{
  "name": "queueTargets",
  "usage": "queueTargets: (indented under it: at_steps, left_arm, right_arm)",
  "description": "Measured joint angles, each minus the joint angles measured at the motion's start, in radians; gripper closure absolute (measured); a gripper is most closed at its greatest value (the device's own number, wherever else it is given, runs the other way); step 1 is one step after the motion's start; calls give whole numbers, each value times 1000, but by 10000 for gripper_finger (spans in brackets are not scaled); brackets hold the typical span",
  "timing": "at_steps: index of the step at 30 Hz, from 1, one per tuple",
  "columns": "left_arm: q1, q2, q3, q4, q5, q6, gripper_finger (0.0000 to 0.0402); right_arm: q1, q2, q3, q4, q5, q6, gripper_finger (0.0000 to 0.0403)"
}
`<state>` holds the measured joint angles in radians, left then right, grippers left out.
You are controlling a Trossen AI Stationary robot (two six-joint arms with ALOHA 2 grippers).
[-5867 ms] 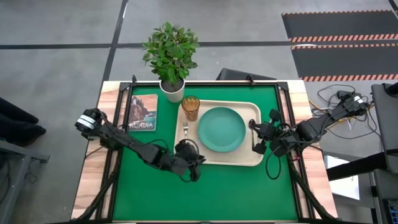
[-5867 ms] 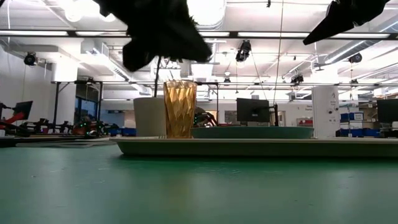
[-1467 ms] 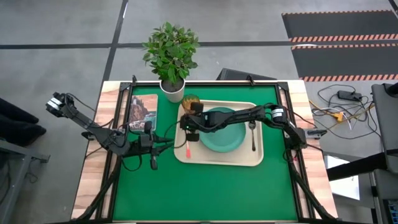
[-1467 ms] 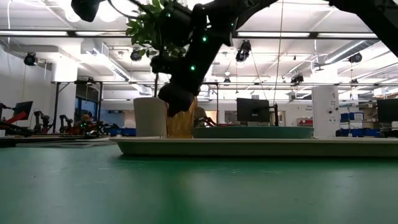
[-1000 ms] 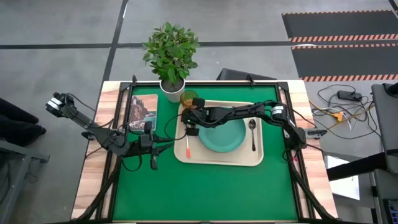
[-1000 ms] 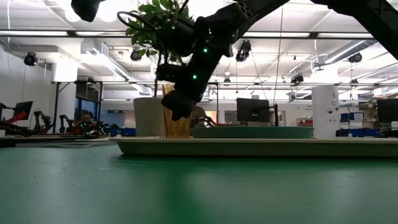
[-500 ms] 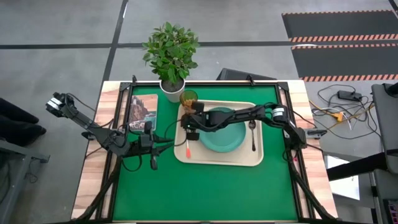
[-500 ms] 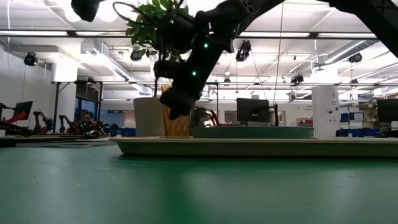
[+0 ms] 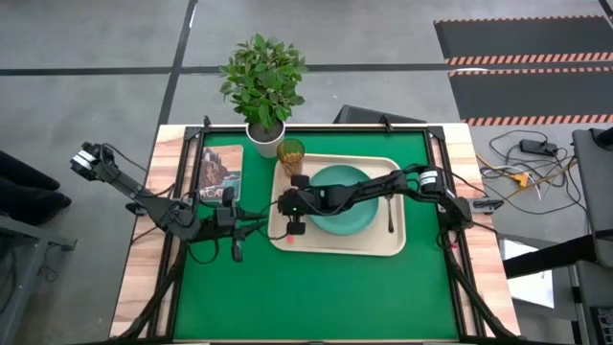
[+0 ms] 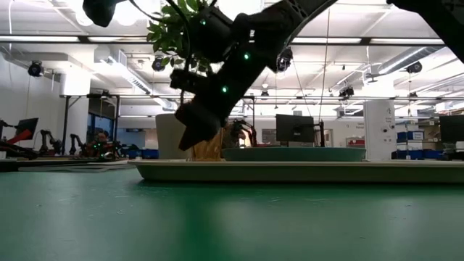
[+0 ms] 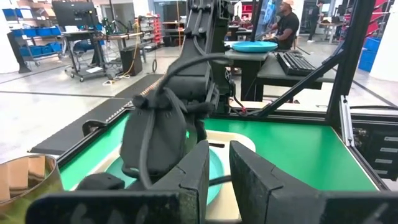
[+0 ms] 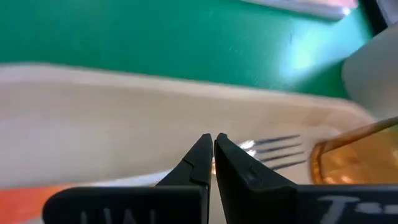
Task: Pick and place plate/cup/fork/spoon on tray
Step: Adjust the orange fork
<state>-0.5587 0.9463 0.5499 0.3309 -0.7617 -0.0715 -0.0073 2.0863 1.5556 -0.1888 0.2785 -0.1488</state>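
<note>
1. Seen from the high view: right gripper stretched across the tray from the right side, low over its left strip, beside the plate. Fork lying there with its long axis running along the tray's left edge, orange-red handle end peeking out nearest the front rim. Cup upright at the tray's far left corner. Spoon on the right strip, handle running front to back. Left gripper held high above the green mat left of the tray, near a book and a potted plant.

2. From the low view: right gripper tilted down, tip just above the tray and in front of the cup; plate rim showing to the right.

3. Through the right wrist view: fingers pressed together, nothing between them, above the fork; tines pointing toward the cup, orange handle at the opposite end.

4. Through the left wrist view: fingers narrowly parted, empty, facing the right arm over the plate.
</note>
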Motion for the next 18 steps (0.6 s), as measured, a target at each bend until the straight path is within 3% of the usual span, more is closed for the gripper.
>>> queueTargets:
  at_steps: [18]
  left_arm:
    - [0,0,0,2,-1,0,356]
  right_arm:
    - [-2,29,-28,12,-105,29,394]
